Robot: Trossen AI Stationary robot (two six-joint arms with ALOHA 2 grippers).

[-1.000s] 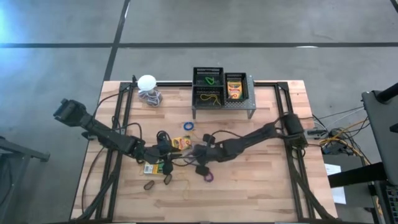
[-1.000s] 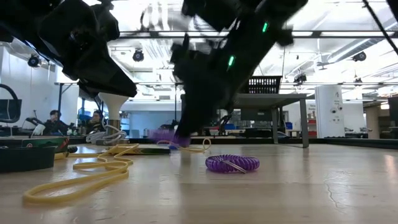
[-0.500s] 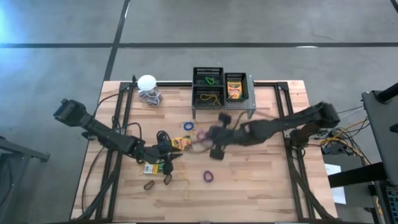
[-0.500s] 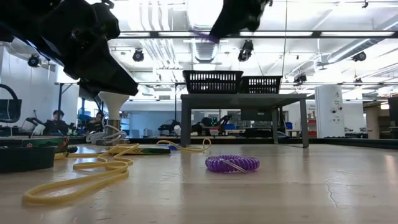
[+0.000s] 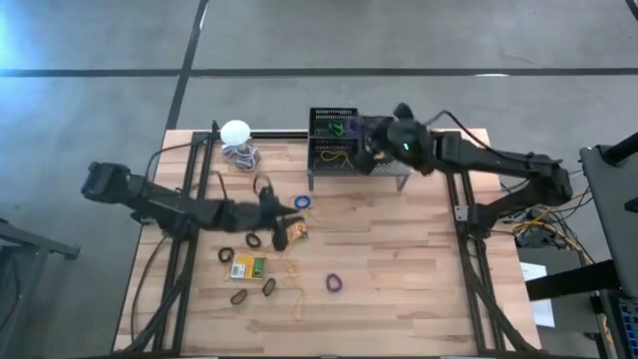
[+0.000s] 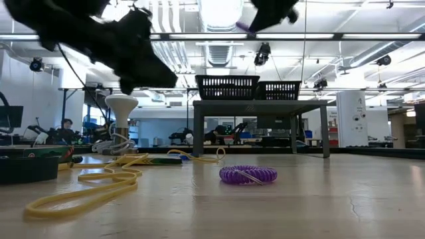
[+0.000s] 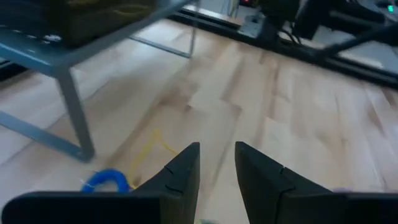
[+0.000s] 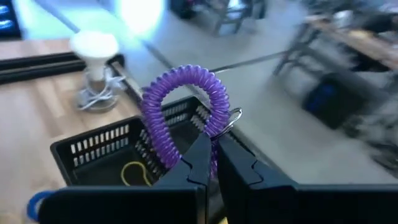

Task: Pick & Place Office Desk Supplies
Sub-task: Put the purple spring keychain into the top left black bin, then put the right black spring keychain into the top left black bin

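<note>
R gripper (image 8: 210,163) pinches purple coil loop (image 8: 180,106) above bins (image 8: 106,149).

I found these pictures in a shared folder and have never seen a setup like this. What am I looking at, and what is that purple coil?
Two dark robot arms work at a wooden table. One picture looks straight down, one looks level across the tabletop, and two come from cameras on the arms' wrists. The right gripper is shut on a purple coil loop, holding it above the black mesh bins on a grey stand. The left gripper hangs open over the middle of the table, holding nothing. On the wood lie a second purple coil, a blue loop, a crayon box and a white ball with cord.
</note>
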